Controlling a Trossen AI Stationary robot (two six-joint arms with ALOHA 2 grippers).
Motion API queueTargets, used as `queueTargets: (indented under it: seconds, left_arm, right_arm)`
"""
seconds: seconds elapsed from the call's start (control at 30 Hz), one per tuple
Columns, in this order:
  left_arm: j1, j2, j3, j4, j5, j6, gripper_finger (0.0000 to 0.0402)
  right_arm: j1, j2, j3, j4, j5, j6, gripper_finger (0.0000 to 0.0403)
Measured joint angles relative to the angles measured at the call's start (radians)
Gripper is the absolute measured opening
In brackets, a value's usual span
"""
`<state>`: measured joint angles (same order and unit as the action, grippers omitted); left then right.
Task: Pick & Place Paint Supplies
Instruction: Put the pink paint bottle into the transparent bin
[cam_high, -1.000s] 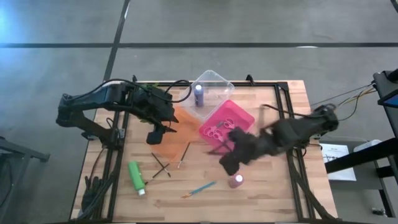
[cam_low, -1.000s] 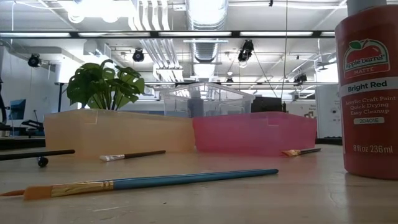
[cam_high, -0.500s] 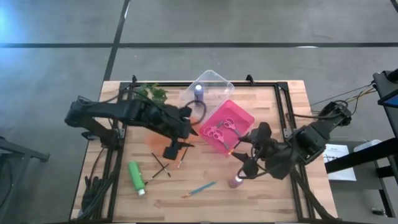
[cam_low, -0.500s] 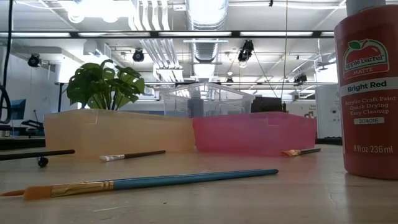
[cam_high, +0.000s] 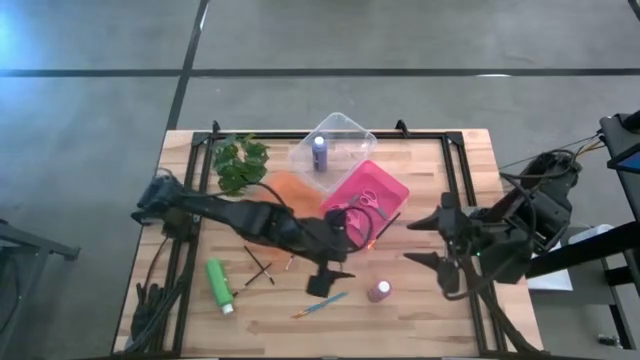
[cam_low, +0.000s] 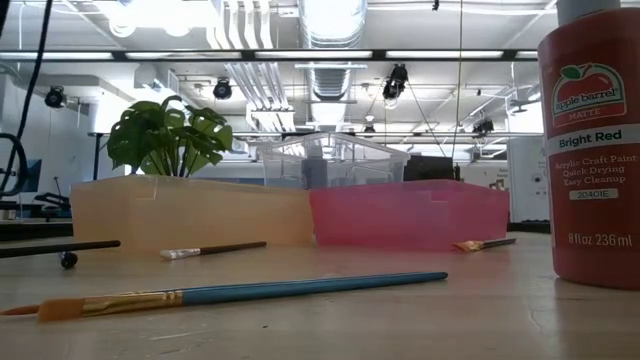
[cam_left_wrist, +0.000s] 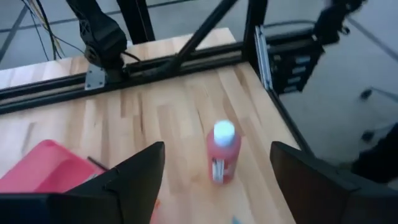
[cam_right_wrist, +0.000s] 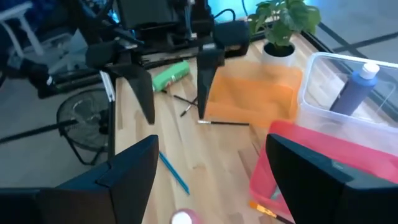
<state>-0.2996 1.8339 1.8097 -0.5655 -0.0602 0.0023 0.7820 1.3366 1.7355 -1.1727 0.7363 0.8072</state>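
Left claw (cam_high: 327, 277) hangs wide open and empty over mid-tabletop (cam_high: 440, 310), just short of the upright red paint bottle (cam_high: 379, 291). Right claw (cam_high: 433, 243), open and empty too, waits near the right edge.

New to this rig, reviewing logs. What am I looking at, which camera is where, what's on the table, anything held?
Two dark robot arms at a wooden table. One camera looks straight down, one sits at tabletop level, and one rides each wrist. The left gripper hovers mid-table, open and empty, facing the red paint bottle. The right gripper waits at the right edge, open and empty. Loose: a green bottle and a blue-handled brush. A blue-purple bottle stands in the clear tray; scissors lie in the pink tray.
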Motion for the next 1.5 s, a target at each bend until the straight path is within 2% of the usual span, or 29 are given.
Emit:
queueTargets:
  seconds: [0.2, 0.4, 0.6, 1.2, 1.5]
  left_arm:
    - [-0.006, 0.163, 0.134, 0.0, 0.005, -0.041, 0.0253]
    - [-0.01, 0.301, 0.262, -0.015, 0.008, -0.039, 0.0248]
    - [-0.011, 0.387, 0.319, -0.008, 0.031, -0.037, 0.0248]
    - [-0.013, 0.443, 0.313, 0.027, 0.05, -0.032, 0.0249]
    - [-0.006, 0.455, 0.311, 0.039, 0.026, -0.029, 0.0249]
  right_arm:
    - [0.057, -0.05, -0.081, -0.001, -0.004, 0.03, 0.0294]
    - [0.119, -0.087, -0.151, 0.002, -0.002, 0.101, 0.0294]
    - [0.135, -0.09, -0.171, 0.004, -0.001, 0.106, 0.0294]
    - [0.135, -0.1, -0.173, 0.004, 0.031, 0.088, 0.0294]
    - [0.135, -0.104, -0.173, 0.004, 0.034, 0.107, 0.0294]
